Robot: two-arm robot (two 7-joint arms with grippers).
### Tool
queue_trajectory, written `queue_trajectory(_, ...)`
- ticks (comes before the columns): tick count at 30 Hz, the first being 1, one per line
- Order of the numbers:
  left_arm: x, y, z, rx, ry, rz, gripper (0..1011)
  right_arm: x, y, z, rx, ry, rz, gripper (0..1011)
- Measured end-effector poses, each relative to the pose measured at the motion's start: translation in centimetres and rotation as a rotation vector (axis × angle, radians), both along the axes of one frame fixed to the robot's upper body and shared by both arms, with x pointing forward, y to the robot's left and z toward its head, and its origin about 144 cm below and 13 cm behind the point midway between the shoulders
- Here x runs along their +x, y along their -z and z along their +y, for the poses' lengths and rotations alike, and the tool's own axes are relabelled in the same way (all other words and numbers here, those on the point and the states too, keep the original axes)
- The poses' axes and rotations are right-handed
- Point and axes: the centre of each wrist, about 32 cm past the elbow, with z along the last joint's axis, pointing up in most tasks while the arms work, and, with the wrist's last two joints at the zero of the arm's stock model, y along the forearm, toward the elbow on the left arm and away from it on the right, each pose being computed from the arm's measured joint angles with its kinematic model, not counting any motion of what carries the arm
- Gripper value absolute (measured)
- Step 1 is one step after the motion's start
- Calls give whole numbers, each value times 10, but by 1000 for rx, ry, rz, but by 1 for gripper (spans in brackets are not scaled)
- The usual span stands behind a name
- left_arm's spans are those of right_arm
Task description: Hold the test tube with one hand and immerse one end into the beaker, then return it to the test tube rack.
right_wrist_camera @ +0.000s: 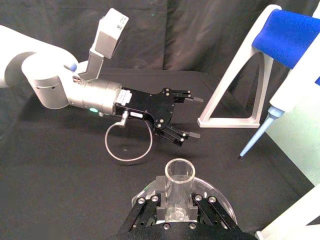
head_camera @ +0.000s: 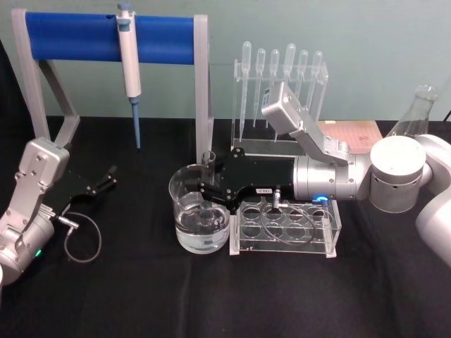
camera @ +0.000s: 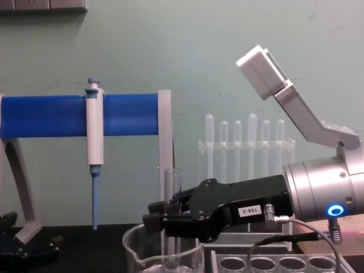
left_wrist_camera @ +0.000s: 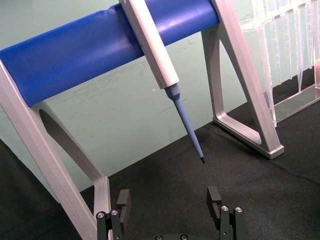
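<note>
The test tube (head_camera: pixel 208 163) stands upright inside the beaker (head_camera: pixel 180 211), which holds water at the table's middle. Its lower end reaches down into the water and its rim rises above the beaker's rim. My right gripper (head_camera: pixel 209 189) reaches in from the right and is shut on the test tube. The right wrist view looks down the test tube (right_wrist_camera: pixel 179 181) between the fingers, over the beaker (right_wrist_camera: pixel 216 191). In the chest view the right gripper (camera: pixel 158 219) holds the test tube (camera: pixel 172 185) with its lower part inside the beaker (camera: pixel 136 250). My left gripper (head_camera: pixel 106 179) rests open at the far left.
A blue-barred stand (head_camera: pixel 106 32) with a hanging pipettor (head_camera: pixel 130 63) is at the back left. A rack of plastic pipettes (head_camera: pixel 280 77) stands behind the right arm. A clear tube rack (head_camera: pixel 285 225) sits just right of the beaker, and a conical flask (head_camera: pixel 416 113) is at the far right.
</note>
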Motion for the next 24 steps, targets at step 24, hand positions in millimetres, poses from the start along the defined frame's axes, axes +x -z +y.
queue_trajectory(24, 0, 0, 0, 0, 0, 0, 1000, 0, 0, 0, 0, 0, 0, 223)
